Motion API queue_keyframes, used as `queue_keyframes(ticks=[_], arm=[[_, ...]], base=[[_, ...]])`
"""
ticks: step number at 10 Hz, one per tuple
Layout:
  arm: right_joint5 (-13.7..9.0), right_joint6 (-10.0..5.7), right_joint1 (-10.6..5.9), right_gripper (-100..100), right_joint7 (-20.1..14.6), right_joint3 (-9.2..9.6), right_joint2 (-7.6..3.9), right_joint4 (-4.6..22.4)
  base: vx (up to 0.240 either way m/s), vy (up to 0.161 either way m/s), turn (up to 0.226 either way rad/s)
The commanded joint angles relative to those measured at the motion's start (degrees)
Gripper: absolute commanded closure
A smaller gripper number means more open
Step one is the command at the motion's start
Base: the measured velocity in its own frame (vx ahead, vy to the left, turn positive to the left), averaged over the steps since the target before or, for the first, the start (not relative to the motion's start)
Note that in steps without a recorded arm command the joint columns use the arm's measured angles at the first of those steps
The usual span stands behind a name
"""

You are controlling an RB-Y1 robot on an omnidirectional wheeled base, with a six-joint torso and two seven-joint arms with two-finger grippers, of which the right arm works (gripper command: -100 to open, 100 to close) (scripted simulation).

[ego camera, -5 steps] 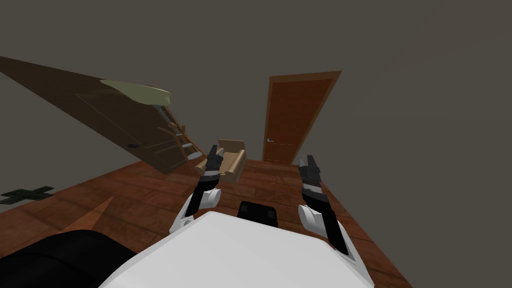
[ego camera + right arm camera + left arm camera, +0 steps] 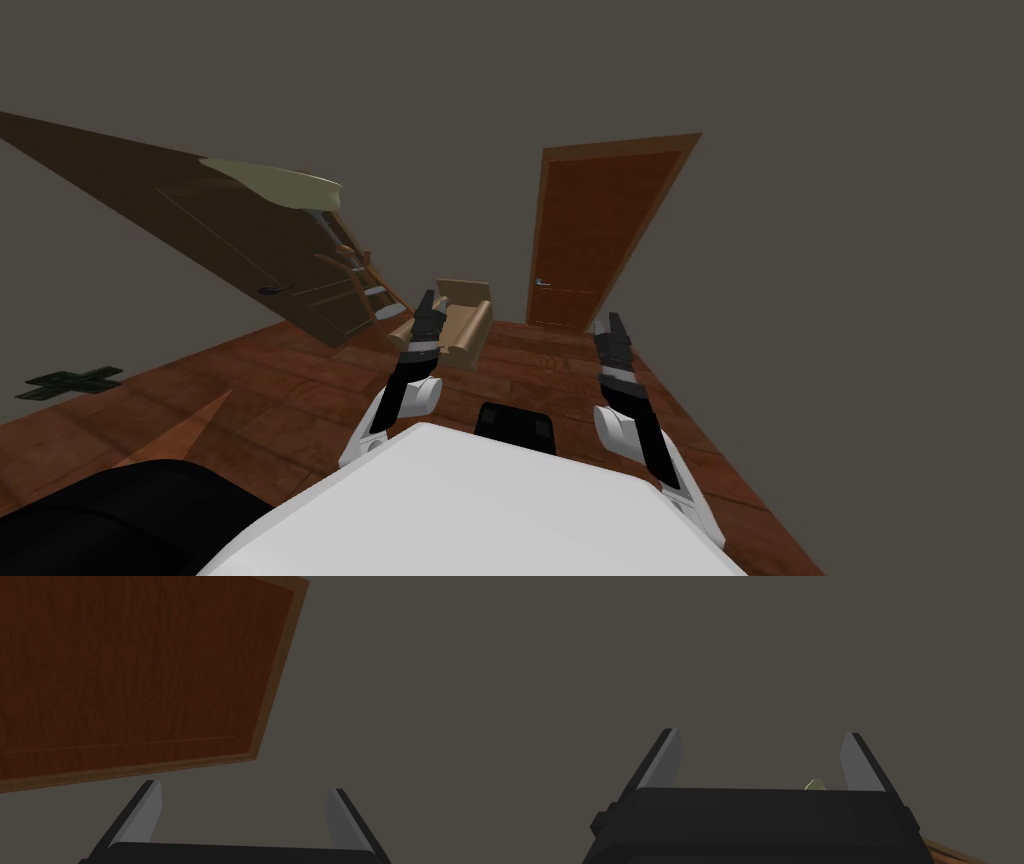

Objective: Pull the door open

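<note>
Reddish-brown wood straight ahead: that's the door (image 2: pixel 598 235), shut in its lighter brown frame (image 2: pixel 690 148), set in the grey wall (image 2: pixel 820 260) at the far edge of the plank floor (image 2: pixel 560 375). Its small handle (image 2: pixel 541 283) sits at the leaf's left edge as the head camera sees it.

Now the right gripper (image 2: pixel 611 322). It is raised in front of the robot and aimed toward that door, well apart from it. Its fingers (image 2: pixel 150 808) are spread wide with nothing between them. From the right wrist, the door's panel and one corner of the frame lie off beyond one fingertip, and plain grey wall fills the gap between the blades.

Over to the left gripper (image 2: pixel 431 298), lifted on the other side of the chest. Its fingers (image 2: pixel 668 761) are spread just as wide and hold nothing.

What's around? A tan armchair (image 2: pixel 468 318) stands on the floor near the far edge, just left of the door. The left gripper overlaps it in the head view, while the right gripper's line to the door passes beside it. Further left comes a big dark brown panel (image 2: pixel 240 240) with a dark handle (image 2: pixel 268 291), slanting across the view. A pale green shape (image 2: pixel 280 183) sits at its upper edge. A wooden ladder-like rack (image 2: pixel 360 275) stands between that panel and the armchair. At the floor's left edge lies a dark cross-shaped mark (image 2: pixel 70 381).
</note>
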Motion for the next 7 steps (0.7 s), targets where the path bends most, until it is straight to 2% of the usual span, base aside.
queue_keyframes(ticks=[1, 2, 7], arm=[[-0.15, -0.51, -0.77, -100, -0.01, -0.38, -0.23, 1.78], [-0.29, -1.09, -1.66, -100, 0.05, -0.76, -0.44, 3.87], [-0.72, -2.87, -4.47, -100, 0.22, -1.94, -0.94, 10.39]], base=[[0.086, -0.014, 0.030], [0.104, -0.014, 0.046], [0.093, -0.016, 0.046]])
